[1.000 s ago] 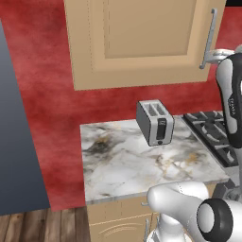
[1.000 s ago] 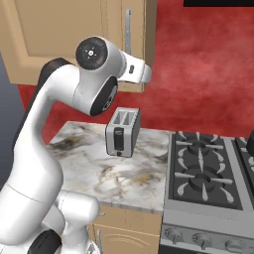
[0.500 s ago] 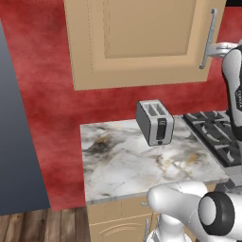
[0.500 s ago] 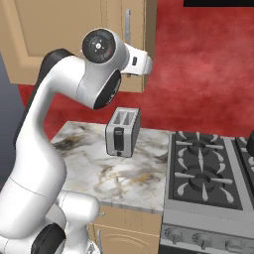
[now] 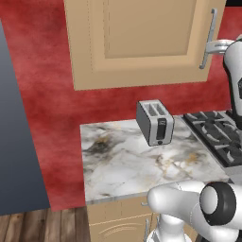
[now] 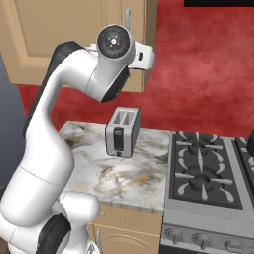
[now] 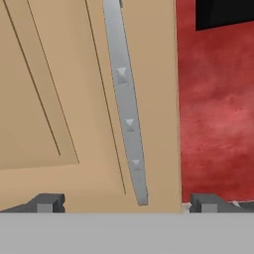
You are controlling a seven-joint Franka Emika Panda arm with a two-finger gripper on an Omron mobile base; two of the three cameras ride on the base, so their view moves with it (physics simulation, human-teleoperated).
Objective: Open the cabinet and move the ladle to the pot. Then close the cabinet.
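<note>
Door-opening step: claw (image 7: 126, 203) released, handle (image 7: 127, 114) dead ahead between its tips; cabinet (image 5: 142, 42) shut; next advance, clench.

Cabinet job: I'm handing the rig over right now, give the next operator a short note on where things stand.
Pincer: open, empty, raised in front of the cabinet, its fingertips standing either side of the lower end of the bar handle, no contact seen.
Cabinet door: closed. Toaster on the marble counter, stove beside it.
Done: approach to the handle.
Left: grip, open, ladle to pot, close.
</note>
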